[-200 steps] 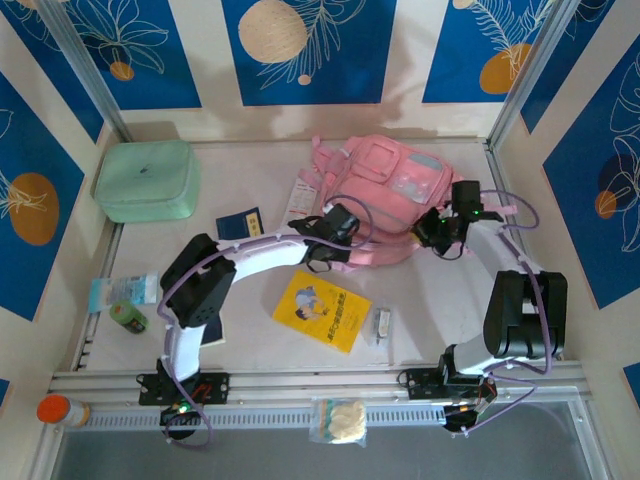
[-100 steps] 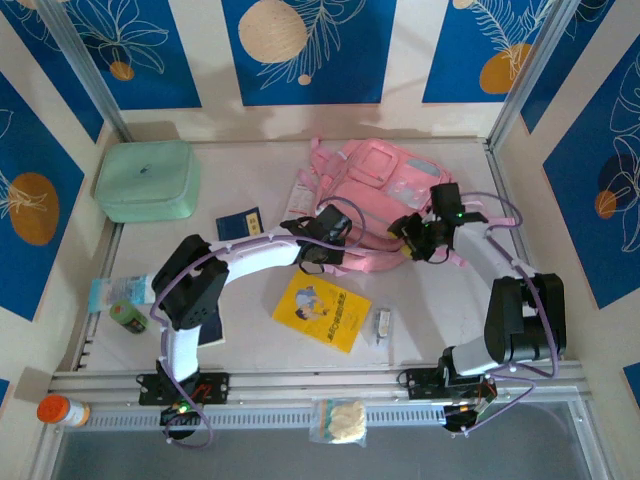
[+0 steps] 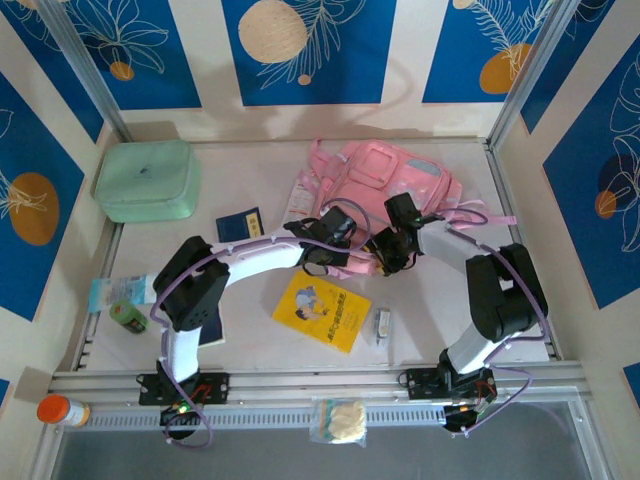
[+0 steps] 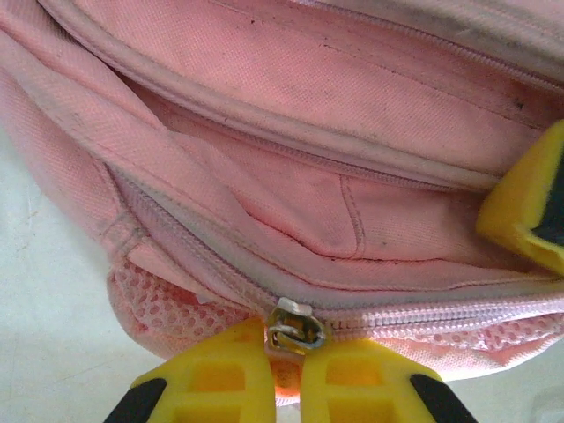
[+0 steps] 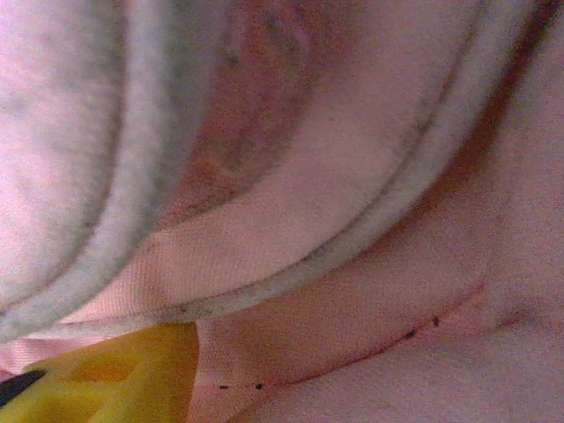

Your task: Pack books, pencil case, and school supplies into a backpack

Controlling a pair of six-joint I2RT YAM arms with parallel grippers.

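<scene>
At the far centre of the tabletop (image 3: 250, 160), the backpack (image 3: 395, 180) lies flat with its front pockets upward and its near edge turned toward both arms. The pack is soft woven fabric with corded piping and a mesh side pocket. It should be light and limp, likely to fold, slide and sag shut rather than keep an opening. The firmest holds are probably the metal zip pull (image 4: 293, 328), the piped seams and the straps; broad panels would only bunch up.

The left fingers (image 4: 256, 366) are closed on that zip pull, at the end of a zip line running along the near edge. The left arm curves in a low arc from its base at the near left to this edge, wrist close to the fabric.

The right arm is folded sharply, elbow out to the right and forearm reaching left, so that the right fingers (image 5: 123, 370) press into the pink fabric just beside the left ones. Whether they are open or gripping cannot be told.

The yellow book (image 3: 322, 310) lies flat near the pack, unpacked.
</scene>
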